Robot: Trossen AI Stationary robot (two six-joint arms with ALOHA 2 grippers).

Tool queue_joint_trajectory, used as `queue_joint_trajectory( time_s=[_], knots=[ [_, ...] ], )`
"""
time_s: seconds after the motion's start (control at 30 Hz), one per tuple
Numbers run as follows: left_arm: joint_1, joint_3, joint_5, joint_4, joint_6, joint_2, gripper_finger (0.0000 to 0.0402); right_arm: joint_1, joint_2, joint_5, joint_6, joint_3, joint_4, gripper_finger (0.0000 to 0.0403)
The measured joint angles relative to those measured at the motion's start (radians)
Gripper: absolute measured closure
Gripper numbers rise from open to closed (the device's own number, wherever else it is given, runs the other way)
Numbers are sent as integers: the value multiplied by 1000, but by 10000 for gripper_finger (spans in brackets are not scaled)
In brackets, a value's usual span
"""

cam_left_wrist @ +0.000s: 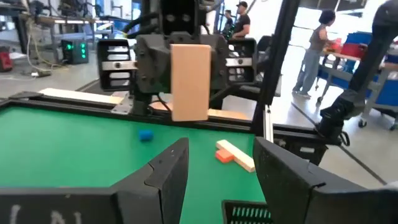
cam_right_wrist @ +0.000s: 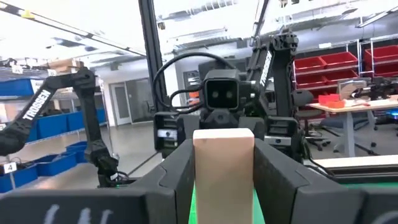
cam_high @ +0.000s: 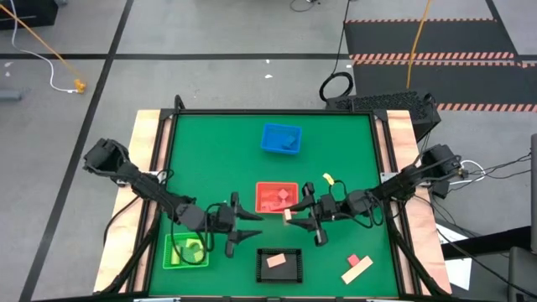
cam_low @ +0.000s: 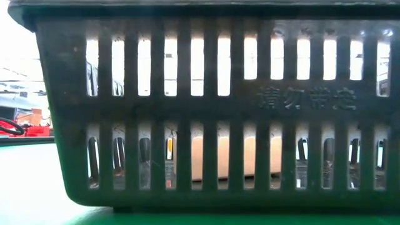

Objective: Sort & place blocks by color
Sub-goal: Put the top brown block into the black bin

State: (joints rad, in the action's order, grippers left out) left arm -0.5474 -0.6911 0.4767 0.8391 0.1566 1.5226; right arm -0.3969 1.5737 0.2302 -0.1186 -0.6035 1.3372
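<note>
My right gripper (cam_high: 291,216) (cam_right_wrist: 224,149) hovers between the red bin (cam_high: 262,187) and the black bin (cam_high: 295,275), shut on a plain tan block (cam_high: 288,216) (cam_left_wrist: 189,81) (cam_right_wrist: 224,171). My left gripper (cam_high: 256,226) (cam_left_wrist: 219,163) faces it from the table's left, open and holding nothing, a short way from the block. A pink block beside a tan bar (cam_high: 357,267) (cam_left_wrist: 235,154) lies flat on the mat near the near-right corner. A small blue block (cam_left_wrist: 145,135) also sits on the mat. My right gripper pinches the tan block by its two long side faces (cam_left_wrist: 175,74) between the two fingers (cam_right_wrist: 177,171). The fingers come level from the table's right. The block stands upright in the hold, lifted clear of the mat, one broad face turned toward the left gripper.
The blue bin (cam_high: 267,132) sits toward the far side and the green bin (cam_high: 172,262) near the left arm. A tan block (cam_high: 276,262) (cam_low: 206,156) lies in the black bin (cam_low: 312,100), which fills the low view. Wooden rails edge both sides; people stand in the room beyond.
</note>
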Motion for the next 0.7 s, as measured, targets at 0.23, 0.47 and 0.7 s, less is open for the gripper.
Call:
queue_joint_trajectory(
  time_s=[0.23, 0.47, 0.7],
  knots=[
    [-11, -78, -6, -37, -77, 86, 222, 0, 0, -60, 60, -65, -72, 283],
    [-12, -156, 50, -73, -327, 124, 222, 3, 0, -58, 105, -99, -190, 283],
    [18, -171, 82, -70, -407, 123, 222, 3, 0, -52, 142, -99, -206, 283]
  ],
)
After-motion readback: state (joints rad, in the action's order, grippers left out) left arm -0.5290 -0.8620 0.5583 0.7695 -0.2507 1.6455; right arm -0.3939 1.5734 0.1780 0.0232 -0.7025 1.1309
